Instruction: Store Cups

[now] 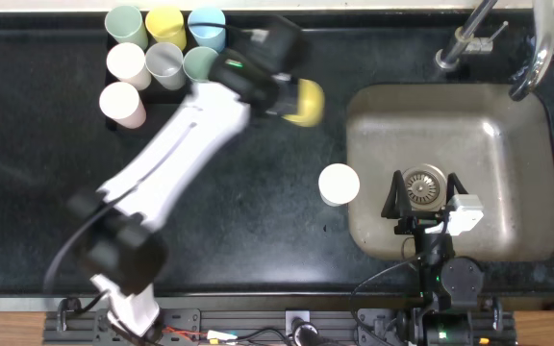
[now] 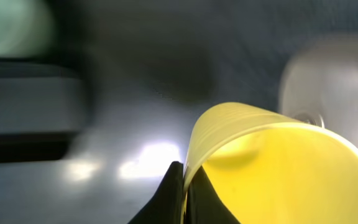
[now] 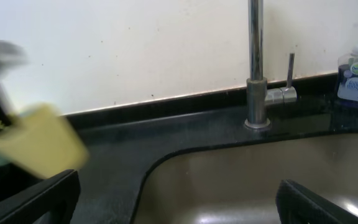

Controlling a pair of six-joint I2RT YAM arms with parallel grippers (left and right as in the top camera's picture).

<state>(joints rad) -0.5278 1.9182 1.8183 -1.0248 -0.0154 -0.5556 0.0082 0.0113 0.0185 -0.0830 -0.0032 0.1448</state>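
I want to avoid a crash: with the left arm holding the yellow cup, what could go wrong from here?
The left gripper pinches the yellow cup only at its rim, so it may slip or swing. The stored cups stand close together; setting it among them could topple one.

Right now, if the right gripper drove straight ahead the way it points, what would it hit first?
Likely the faucet, as the right gripper sits open over the basin with nothing between. Riding high, it would clear the rim and meet the faucet.
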